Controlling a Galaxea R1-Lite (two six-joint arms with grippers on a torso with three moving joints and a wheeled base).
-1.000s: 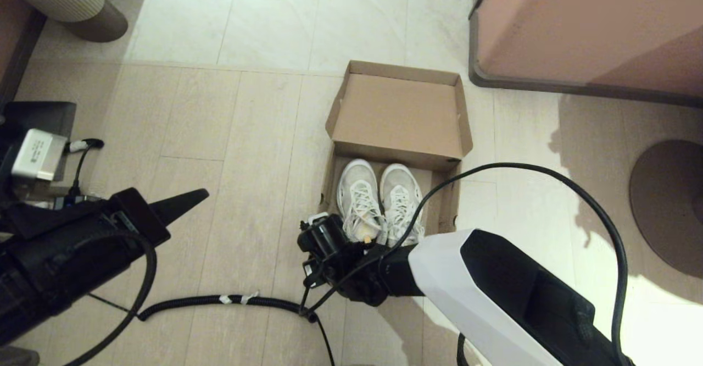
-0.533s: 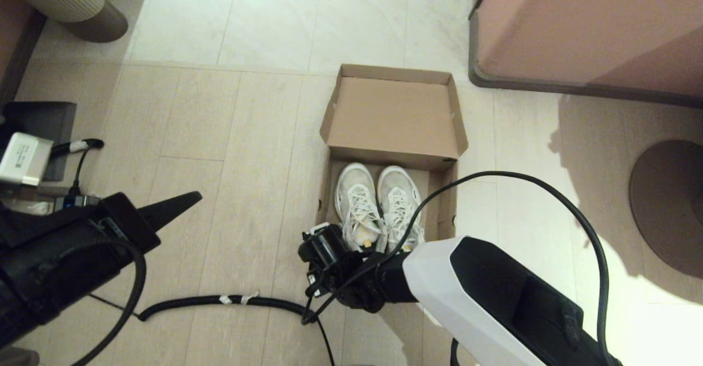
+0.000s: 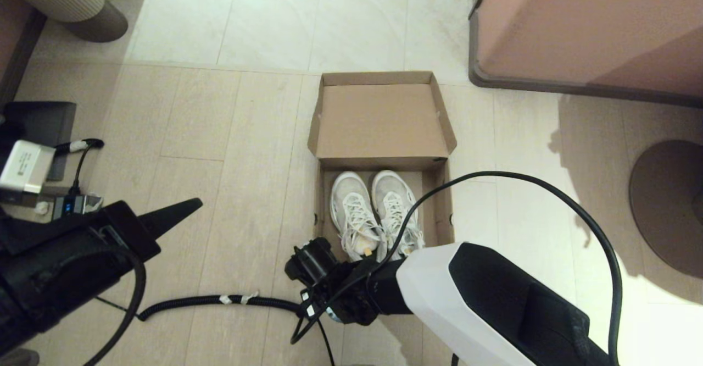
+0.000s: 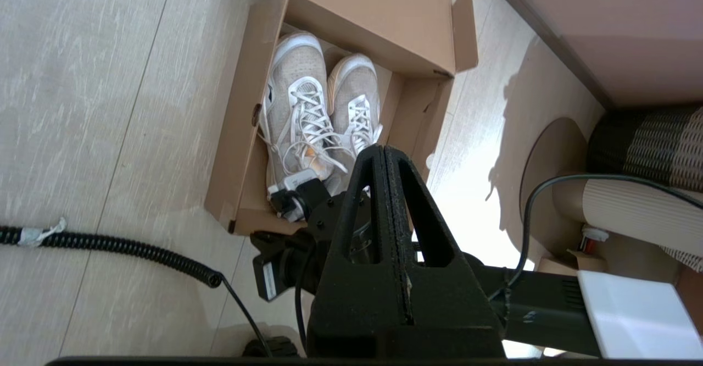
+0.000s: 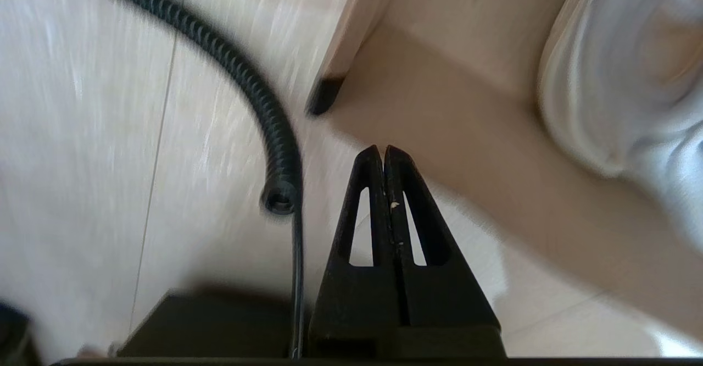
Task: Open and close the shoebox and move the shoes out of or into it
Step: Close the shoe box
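Pale wood-look floor planks (image 3: 230, 151), meeting stone-coloured tiles farther back. Landmark: shoebox (image 3: 379, 162), open on the floor, flap lid (image 3: 379, 121) thrown back on the far side and lying nearly flat. Inside the box, the shoes (image 3: 373, 212), side by side, toes toward the lid, heels at the near wall. Beyond the box's far right corner, a large pinkish-brown furniture block (image 3: 593, 25). Near the box's front left corner, a coiled black cable (image 3: 219, 301) across the floor.

Right gripper (image 5: 383, 154) just outside the box's near wall, by the front left corner, fingers pressed together on nothing; seen in the right wrist view, and at the end of the arm in the head view. Left gripper (image 3: 187, 208) well to the left of the box, raised off the floor, fingers closed and empty, apparently idle.

Step in hand, by judgement: box open, shoes not yet taken, right arm positioning at the front edge. Next move, if unloading: spread the fingers, reach over the near wall, pinch one heel collar and lift clear. If closing: reach the lid's far edge and fold it forward.
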